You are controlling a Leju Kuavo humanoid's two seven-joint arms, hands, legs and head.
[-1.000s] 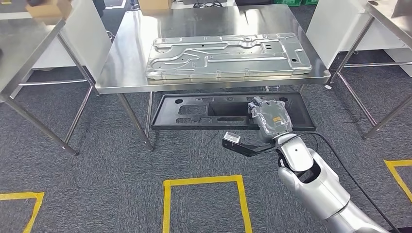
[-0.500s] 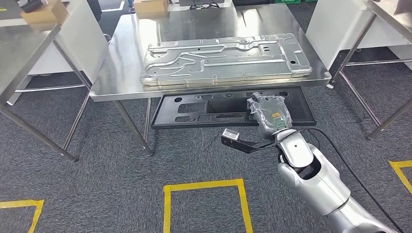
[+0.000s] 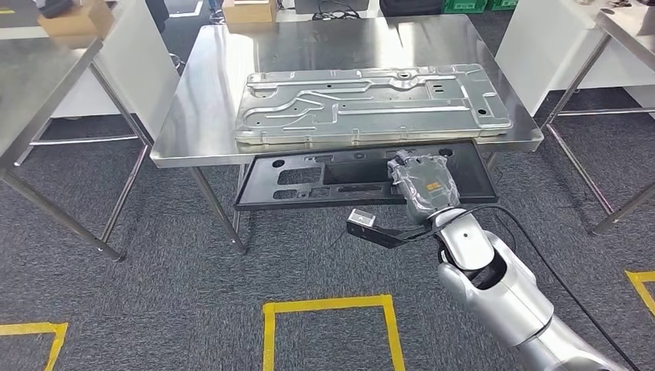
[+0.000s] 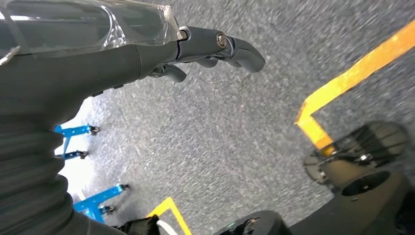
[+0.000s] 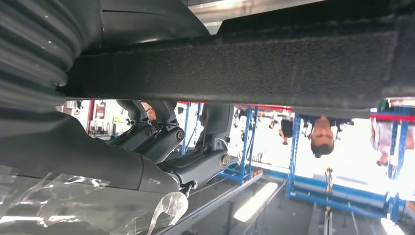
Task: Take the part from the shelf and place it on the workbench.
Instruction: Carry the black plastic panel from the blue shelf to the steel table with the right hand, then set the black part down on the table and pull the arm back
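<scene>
The part, a long black plastic panel (image 3: 309, 182) with cut-outs, hangs level at the front edge of the steel workbench (image 3: 201, 116). My right hand (image 3: 423, 182), wrapped in clear film, grips the panel's near edge toward its right end. In the right wrist view the panel's dark edge (image 5: 244, 63) crosses in front of the hand, with the fingers (image 5: 166, 142) curled under it. A large stamped metal plate (image 3: 371, 100) lies on the workbench top. My left hand (image 4: 147, 54) hangs over the carpet holding nothing, its fingers loosely extended.
Steel tables stand to the left (image 3: 39, 85) and right (image 3: 618, 31). The workbench legs (image 3: 216, 209) come down to grey carpet. Yellow tape (image 3: 328, 309) marks a square on the floor in front of me. Cardboard boxes (image 3: 247, 9) sit beyond the bench. A person (image 5: 323, 134) stands far off among blue racks.
The whole view has shifted as the camera moved. My right hand keeps its hold on the black panel, whose far edge now overlaps the workbench's front edge.
</scene>
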